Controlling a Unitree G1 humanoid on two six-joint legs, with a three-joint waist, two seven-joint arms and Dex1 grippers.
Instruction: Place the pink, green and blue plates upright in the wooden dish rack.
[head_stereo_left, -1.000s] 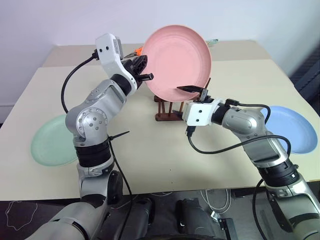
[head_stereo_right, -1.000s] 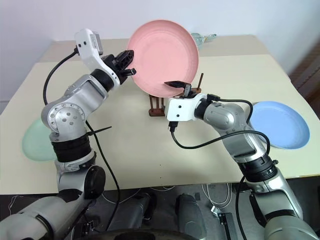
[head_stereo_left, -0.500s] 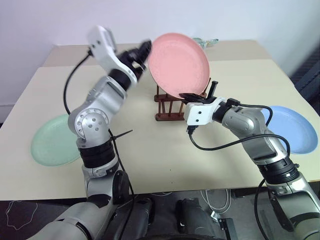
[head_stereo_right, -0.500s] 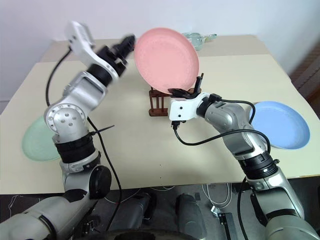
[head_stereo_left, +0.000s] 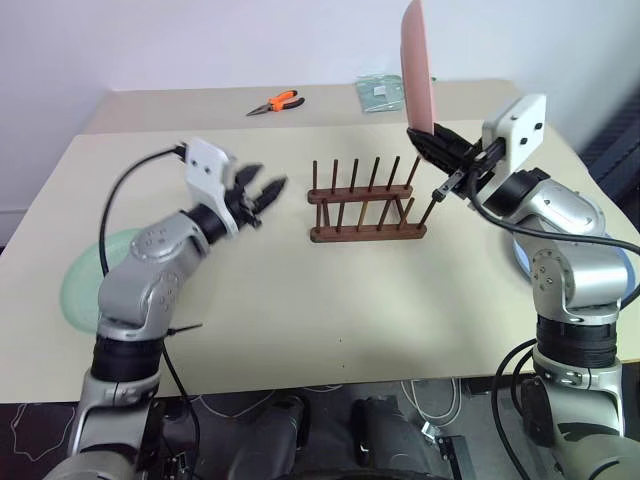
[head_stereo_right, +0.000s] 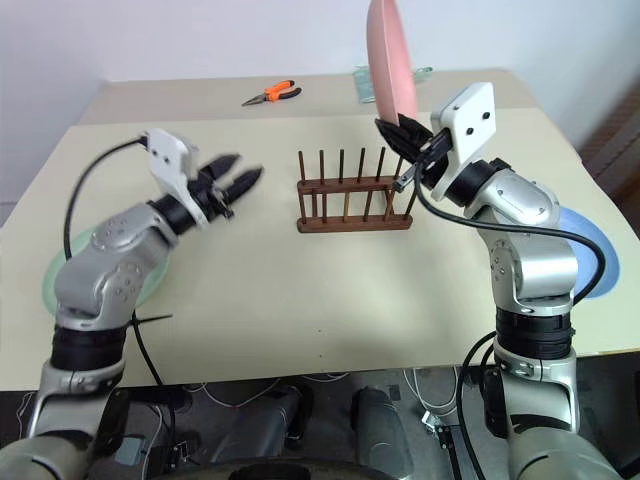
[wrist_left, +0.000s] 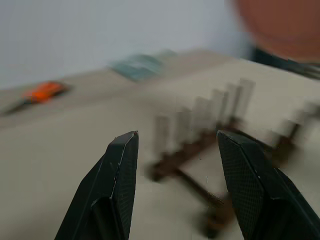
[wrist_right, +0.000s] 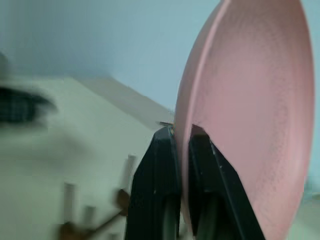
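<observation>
Black-fingered right pincer (head_stereo_left: 428, 141) clamps the pink plate (head_stereo_left: 416, 62) by its lower rim, held upright above the right end of the empty wooden dish rack (head_stereo_left: 365, 204). Left pincer (head_stereo_left: 262, 192) gapes, empty. Step: first plate; next, likely lower it between pegs. Green plate (head_stereo_left: 82, 287) and blue plate (head_stereo_right: 590, 262) lie on the counter (head_stereo_left: 330, 300), partly hidden by arms.
</observation>
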